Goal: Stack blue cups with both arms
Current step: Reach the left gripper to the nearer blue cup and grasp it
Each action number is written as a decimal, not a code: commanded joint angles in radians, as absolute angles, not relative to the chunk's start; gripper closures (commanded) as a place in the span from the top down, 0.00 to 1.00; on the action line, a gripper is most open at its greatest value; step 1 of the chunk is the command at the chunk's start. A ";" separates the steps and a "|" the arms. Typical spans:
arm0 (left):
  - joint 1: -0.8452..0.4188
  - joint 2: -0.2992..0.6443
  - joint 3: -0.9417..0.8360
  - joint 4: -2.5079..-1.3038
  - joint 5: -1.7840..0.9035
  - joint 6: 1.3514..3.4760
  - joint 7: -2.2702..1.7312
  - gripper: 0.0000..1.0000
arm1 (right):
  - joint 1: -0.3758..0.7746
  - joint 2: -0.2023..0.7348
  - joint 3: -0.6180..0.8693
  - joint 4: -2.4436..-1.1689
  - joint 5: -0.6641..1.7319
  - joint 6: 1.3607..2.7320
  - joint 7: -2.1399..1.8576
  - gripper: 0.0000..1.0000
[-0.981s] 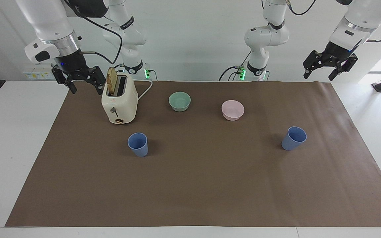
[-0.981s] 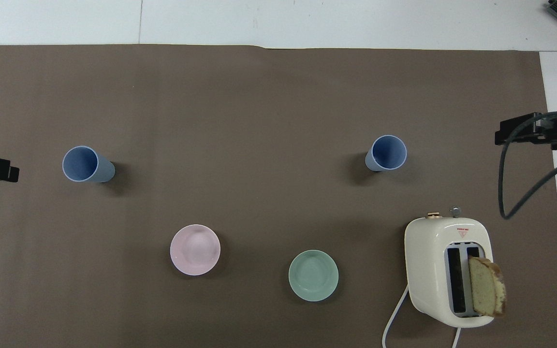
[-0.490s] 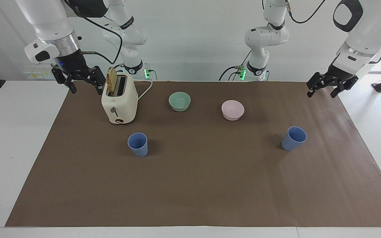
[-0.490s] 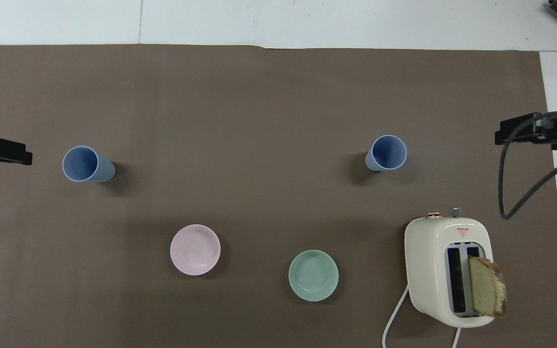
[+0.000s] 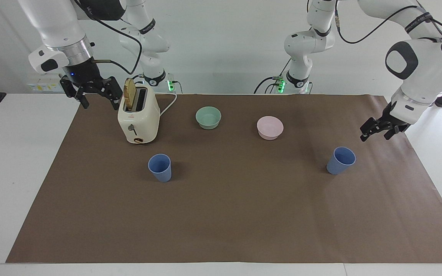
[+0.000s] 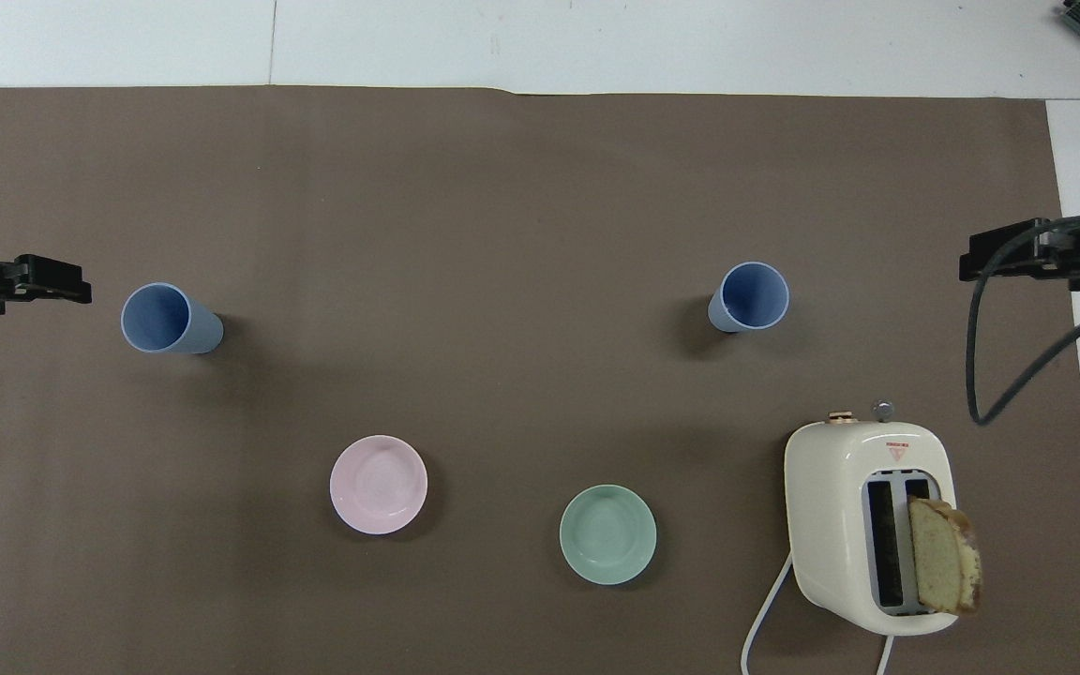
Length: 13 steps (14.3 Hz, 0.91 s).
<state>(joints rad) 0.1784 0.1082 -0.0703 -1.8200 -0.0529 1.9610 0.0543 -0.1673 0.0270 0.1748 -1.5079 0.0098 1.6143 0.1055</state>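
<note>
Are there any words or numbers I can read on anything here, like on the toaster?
Toaster: a small red triangle sign with a tiny line above it on its top, too small to read.
Right arm's upper casing: part of some white lettering, cut off and unreadable.
Blue cups, bowls, brown mat: no writing that I can see.

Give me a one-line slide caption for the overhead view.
Two upright matte blue plastic cups stand apart on brown paper; left gripper nears one, right gripper waits.

Two blue cups (image 5: 160, 167) (image 5: 340, 160) (both upright), two bowls (image 5: 208, 117) (image 5: 269, 127), one toaster (image 5: 138, 119)
</note>
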 commanded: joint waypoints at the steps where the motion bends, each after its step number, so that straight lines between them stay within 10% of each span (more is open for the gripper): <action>1: 0.187 0.153 -0.078 -1.877 -0.063 2.077 -0.011 1.00 | -0.181 0.009 0.184 -1.531 0.018 1.621 0.109 1.00; 13: 0.172 0.149 -0.081 -2.010 -0.064 2.171 -0.069 1.00 | -0.181 0.009 0.184 -1.531 0.018 1.621 0.109 1.00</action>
<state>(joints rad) 0.1767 0.1877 -0.0851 -1.9632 -0.0529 2.1499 -0.0603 -0.1673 0.0270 0.1749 -1.5080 0.0098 1.6143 0.1055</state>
